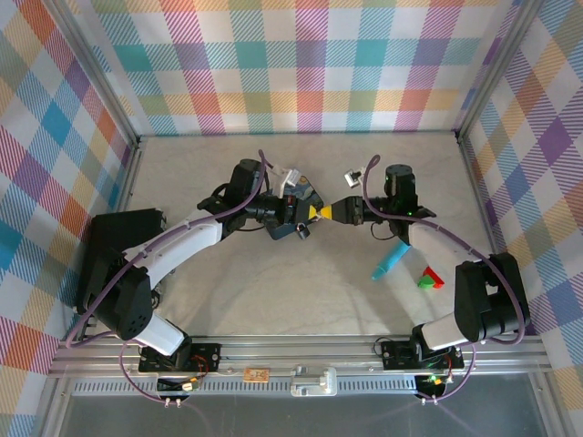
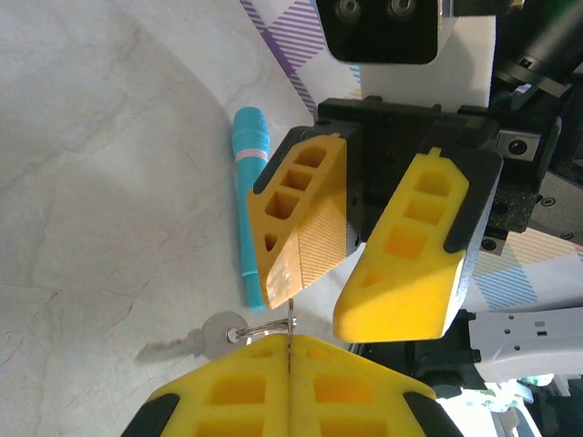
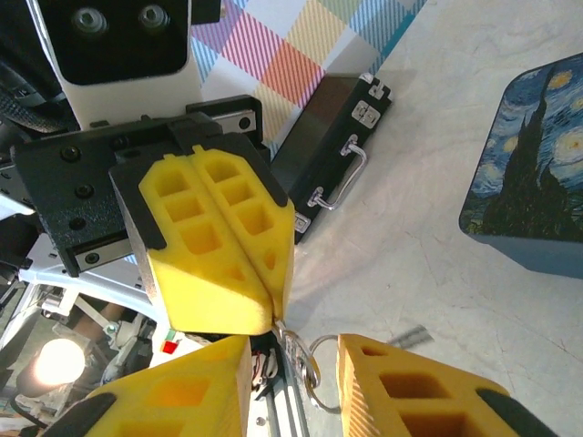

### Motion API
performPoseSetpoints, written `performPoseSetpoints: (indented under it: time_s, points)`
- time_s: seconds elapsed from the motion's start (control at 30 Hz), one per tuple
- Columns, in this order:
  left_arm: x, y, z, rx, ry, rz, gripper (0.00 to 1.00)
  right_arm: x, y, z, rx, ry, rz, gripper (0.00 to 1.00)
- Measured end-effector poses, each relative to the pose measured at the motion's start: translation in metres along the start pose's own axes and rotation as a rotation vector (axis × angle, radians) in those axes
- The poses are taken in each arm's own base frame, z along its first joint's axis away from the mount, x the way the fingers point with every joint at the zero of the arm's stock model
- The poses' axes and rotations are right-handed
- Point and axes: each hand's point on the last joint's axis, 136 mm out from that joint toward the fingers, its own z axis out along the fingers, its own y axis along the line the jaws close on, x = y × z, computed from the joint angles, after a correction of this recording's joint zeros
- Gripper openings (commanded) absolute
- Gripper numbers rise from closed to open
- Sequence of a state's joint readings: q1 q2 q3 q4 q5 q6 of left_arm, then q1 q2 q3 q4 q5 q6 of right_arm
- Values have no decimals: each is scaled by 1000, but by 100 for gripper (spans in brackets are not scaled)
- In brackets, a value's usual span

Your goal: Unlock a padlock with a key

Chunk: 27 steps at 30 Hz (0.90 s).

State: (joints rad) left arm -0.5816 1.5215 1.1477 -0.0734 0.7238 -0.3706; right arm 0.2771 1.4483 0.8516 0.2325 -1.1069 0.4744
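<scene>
My left gripper (image 2: 290, 340) is shut on the key (image 2: 291, 320), whose thin silvery blade stands edge-on between the yellow pads. A wire ring and a second small key (image 2: 217, 333) hang off it to the left. My right gripper (image 3: 291, 353) is open, tip to tip with the left one, and its two fingers straddle the key ring (image 3: 307, 366). From above, the left gripper (image 1: 312, 212) and the right gripper (image 1: 335, 211) meet over the middle of the table. A tiny dark-and-silvery thing that hangs by the left gripper's tip is the key ring with the second key.
A blue painted tin (image 3: 537, 173) stands close by the grippers. A turquoise stick (image 1: 390, 262) and a red-green block (image 1: 428, 279) lie at the right near the right arm. A black case (image 1: 118, 241) sits at the left wall. Plaid walls enclose the table.
</scene>
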Motion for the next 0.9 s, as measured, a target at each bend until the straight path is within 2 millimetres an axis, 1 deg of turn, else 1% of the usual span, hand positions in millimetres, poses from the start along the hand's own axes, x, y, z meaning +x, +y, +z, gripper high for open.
performPoseSetpoints:
  time_s: [0.1, 0.2, 0.6, 0.73, 0.87, 0.9]
  points:
    - [-2, 0, -1, 2, -6, -2, 0, 4, 0, 2, -8, 9, 4, 27]
    - [-5, -2, -1, 10, -16, 5, 0, 8, -1, 3, -11, 12, 13, 22]
    - [-4, -8, -1, 41, -8, 4, 0, 3, 2, 4, -22, -4, -8, 23]
    - [-3, -7, 0, 41, -6, 2, 0, 4, 4, 5, -29, 2, -6, 20]
    - [-3, -8, 0, 48, -9, -2, 0, 6, 7, 9, -38, 12, 0, 20]
    - [-3, -8, 0, 49, -9, -2, 0, 6, 8, 10, -43, 14, -2, 18]
